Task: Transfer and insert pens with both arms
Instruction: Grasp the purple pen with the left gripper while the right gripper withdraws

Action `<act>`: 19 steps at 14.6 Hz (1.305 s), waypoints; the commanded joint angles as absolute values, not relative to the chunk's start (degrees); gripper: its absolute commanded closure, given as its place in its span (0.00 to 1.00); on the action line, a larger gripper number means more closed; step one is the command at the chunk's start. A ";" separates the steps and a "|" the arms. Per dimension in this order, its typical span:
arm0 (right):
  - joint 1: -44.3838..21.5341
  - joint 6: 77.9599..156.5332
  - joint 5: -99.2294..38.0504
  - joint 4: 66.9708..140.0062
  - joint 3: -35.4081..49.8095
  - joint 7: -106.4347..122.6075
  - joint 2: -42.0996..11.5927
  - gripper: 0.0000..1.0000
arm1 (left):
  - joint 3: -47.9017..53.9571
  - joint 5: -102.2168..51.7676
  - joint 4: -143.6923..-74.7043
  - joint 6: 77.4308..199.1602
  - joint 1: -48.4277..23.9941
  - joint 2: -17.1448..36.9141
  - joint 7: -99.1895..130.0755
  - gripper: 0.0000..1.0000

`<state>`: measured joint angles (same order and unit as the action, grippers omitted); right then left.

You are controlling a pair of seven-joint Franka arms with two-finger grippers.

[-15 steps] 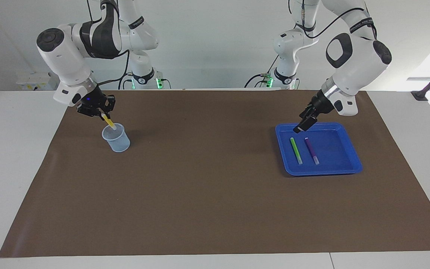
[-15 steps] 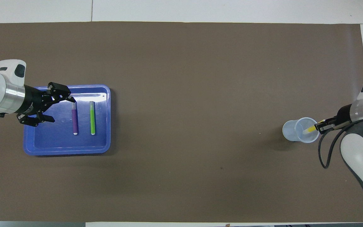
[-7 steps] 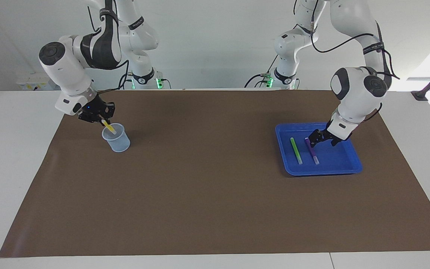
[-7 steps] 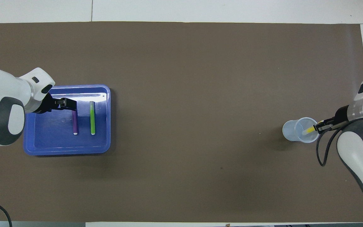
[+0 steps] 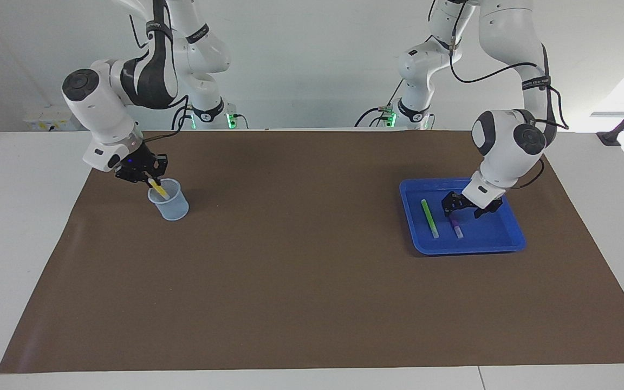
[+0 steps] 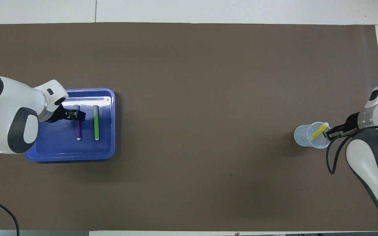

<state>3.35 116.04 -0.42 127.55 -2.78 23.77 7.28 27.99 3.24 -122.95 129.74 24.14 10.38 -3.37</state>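
Your left gripper (image 5: 457,210) has dropped lower into blue tray (image 5: 501,246) since half second ago, now straddling purple pen (image 5: 456,226); grip on it can't be told. Green pen (image 5: 429,218) lies parallel beside, flat on glossy tray floor. Your right gripper (image 5: 149,177) has eased down, opening and letting go of yellow pen (image 5: 158,190), slim and slanted, tip inside translucent cup (image 5: 169,201). Matte brown mat covers tabletop (image 5: 19,227).
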 commanded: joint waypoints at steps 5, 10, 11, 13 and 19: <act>3.34 111.03 -6.21 122.98 -1.76 24.17 7.65 0.00 | 27.95 6.94 -123.66 132.54 23.73 13.27 -4.39 0.23; -1.39 101.09 -16.41 114.10 -0.18 13.04 7.38 0.00 | 27.86 7.03 -123.58 132.80 23.64 13.36 -4.39 0.52; -2.89 100.03 -17.39 112.95 -0.18 10.05 7.12 0.00 | 27.86 7.03 -123.49 132.80 23.64 13.36 -4.39 0.57; -4.13 99.41 -21.50 112.68 -0.09 7.74 7.47 0.00 | 27.86 7.03 -123.49 132.80 23.56 13.36 -4.39 0.70; -4.92 98.88 -30.15 113.03 0.35 5.38 7.65 0.00 | 27.86 7.03 -123.14 132.45 23.73 13.36 -4.31 1.00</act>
